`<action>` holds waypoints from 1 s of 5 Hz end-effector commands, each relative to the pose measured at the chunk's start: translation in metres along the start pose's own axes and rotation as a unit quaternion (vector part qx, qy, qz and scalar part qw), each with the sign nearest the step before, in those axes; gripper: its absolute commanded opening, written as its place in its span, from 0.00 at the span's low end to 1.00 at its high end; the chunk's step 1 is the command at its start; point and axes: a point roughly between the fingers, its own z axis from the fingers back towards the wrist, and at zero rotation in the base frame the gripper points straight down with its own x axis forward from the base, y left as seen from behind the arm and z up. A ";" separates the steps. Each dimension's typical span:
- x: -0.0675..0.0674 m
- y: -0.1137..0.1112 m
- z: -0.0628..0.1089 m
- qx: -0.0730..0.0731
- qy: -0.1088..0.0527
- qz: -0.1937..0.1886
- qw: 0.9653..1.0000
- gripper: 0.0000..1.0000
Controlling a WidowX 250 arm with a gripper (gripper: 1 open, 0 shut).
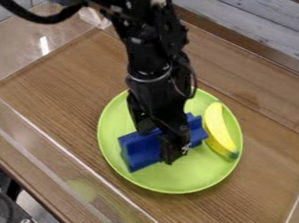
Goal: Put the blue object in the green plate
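Blue block (138,151): seen lying in the green plate, set at a slant, its near-left end and its far-right end left visible and its middle hidden by the black gripper (162,143).
Green plate (186,179): laid on the wooden table (61,86); its rim is seen on all sides of the block.
Yellow banana (219,129): placed at the plate's right side, just beside the block's far end.
Gripper jaws: brought down over the block's middle; whether the block is pinched or merely straddled cannot be told, as the contact is hidden by the fingers themselves.
Block's likely handling: judged light and stiff, with little squeeze needed; some slipping may be expected on smooth faces.
Where to be held: best taken across the narrow width at mid-length, so that neither end is made to dip.
Plate's likely handling: judged to be thin plastic, easily slid if pressed or dragged.
Next move: since the block already lies in the plate, the jaws should be parted widely and lifted straight up, with the banana left unbrushed.
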 end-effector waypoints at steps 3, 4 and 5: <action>-0.001 -0.006 -0.022 -0.012 -0.002 0.006 1.000 1.00; 0.000 -0.005 -0.024 -0.011 -0.005 0.006 1.000 0.00; 0.000 -0.005 -0.025 -0.011 -0.006 0.005 1.000 0.00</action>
